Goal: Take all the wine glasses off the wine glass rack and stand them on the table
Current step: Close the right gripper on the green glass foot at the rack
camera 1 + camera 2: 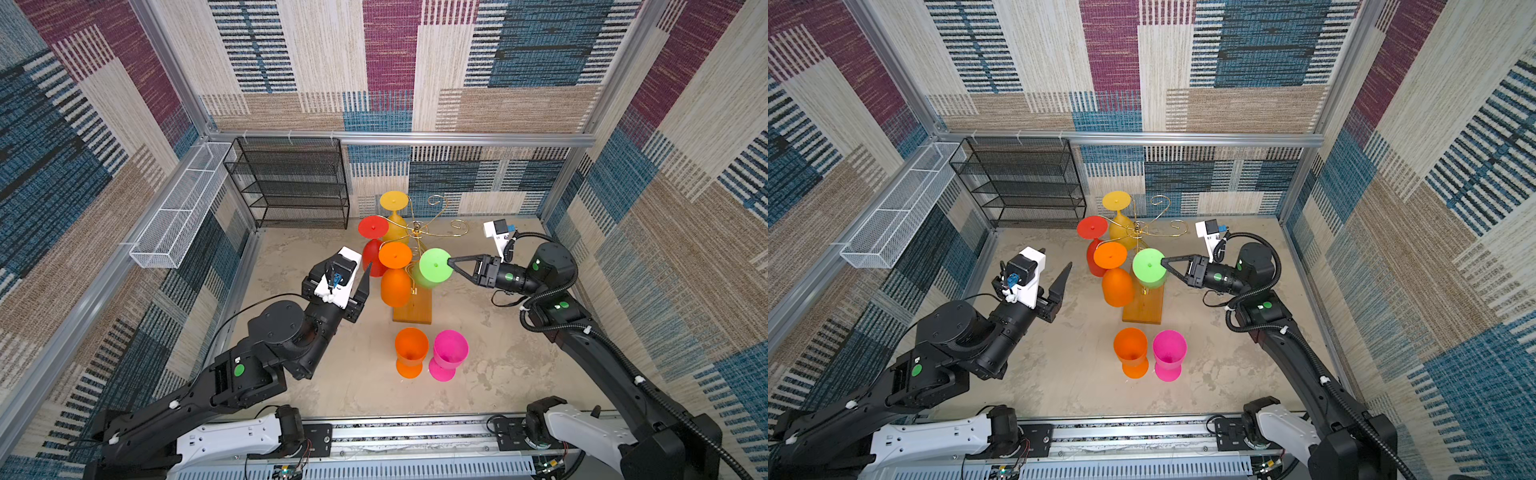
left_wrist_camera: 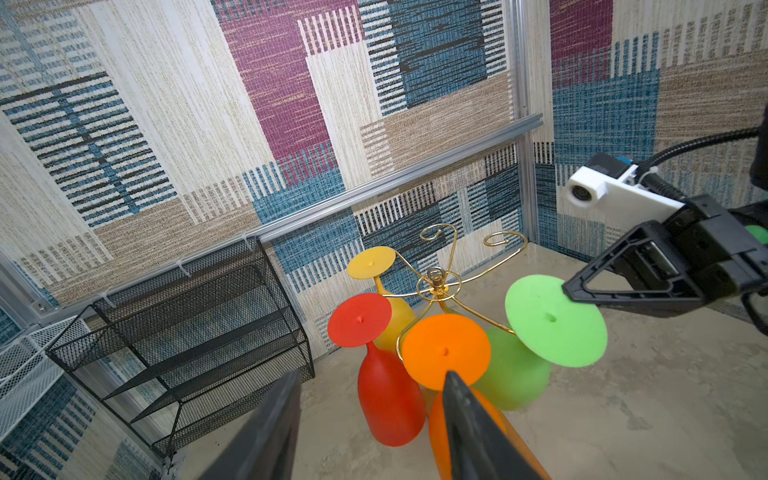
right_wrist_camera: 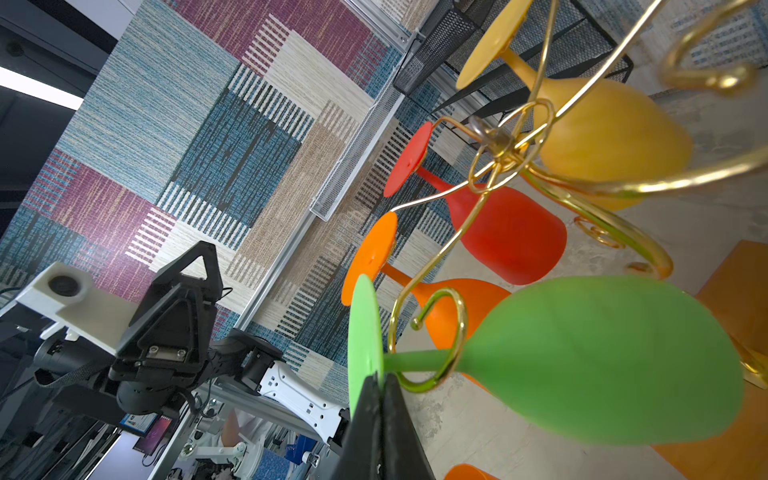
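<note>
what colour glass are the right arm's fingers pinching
A green glass, clearest in the right wrist view.

Green wine glass (image 1: 435,266), gold wine glass rack (image 1: 417,227) (brown wooden base (image 1: 413,311)).

The green glass (image 1: 435,266) hangs upside down, stem in a scroll. The gold rack (image 1: 417,227) stands upright toward the table's back edge.

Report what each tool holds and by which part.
The right tool grips the green wine glass by the rim of its foot; the glass hangs on the wine glass rack. The left tool is open, holding nothing.
</note>
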Robot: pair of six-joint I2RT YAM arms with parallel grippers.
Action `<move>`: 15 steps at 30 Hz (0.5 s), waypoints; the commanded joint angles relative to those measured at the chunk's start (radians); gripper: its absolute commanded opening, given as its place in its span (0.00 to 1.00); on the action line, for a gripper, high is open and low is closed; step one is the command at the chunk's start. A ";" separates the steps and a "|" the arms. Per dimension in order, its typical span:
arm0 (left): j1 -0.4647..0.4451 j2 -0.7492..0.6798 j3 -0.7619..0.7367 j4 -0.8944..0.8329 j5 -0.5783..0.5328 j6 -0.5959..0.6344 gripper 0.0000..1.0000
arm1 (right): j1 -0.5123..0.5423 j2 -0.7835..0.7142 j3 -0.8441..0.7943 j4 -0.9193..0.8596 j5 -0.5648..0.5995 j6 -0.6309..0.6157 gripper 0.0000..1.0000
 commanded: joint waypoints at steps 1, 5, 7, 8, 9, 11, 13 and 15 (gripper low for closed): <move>0.001 -0.006 -0.005 0.002 -0.006 -0.018 0.57 | 0.001 -0.006 0.009 0.086 -0.035 0.056 0.00; 0.003 -0.009 -0.006 -0.001 -0.006 -0.022 0.57 | 0.000 -0.009 0.024 0.095 -0.036 0.076 0.00; 0.003 -0.010 -0.006 -0.005 -0.004 -0.028 0.57 | 0.001 -0.009 0.034 0.088 -0.033 0.079 0.00; 0.003 -0.012 -0.006 -0.009 -0.003 -0.030 0.57 | 0.002 -0.007 0.042 0.080 -0.031 0.078 0.00; 0.003 -0.013 -0.007 -0.014 -0.001 -0.035 0.57 | 0.000 -0.006 0.046 0.076 -0.030 0.079 0.00; 0.003 -0.016 -0.009 -0.019 -0.003 -0.037 0.57 | 0.002 -0.006 0.055 0.062 -0.024 0.076 0.00; 0.005 -0.015 -0.009 -0.017 -0.004 -0.036 0.57 | 0.001 -0.004 0.065 0.044 -0.015 0.067 0.00; 0.005 -0.015 -0.008 -0.017 -0.003 -0.035 0.57 | 0.002 -0.002 0.073 0.019 -0.004 0.053 0.00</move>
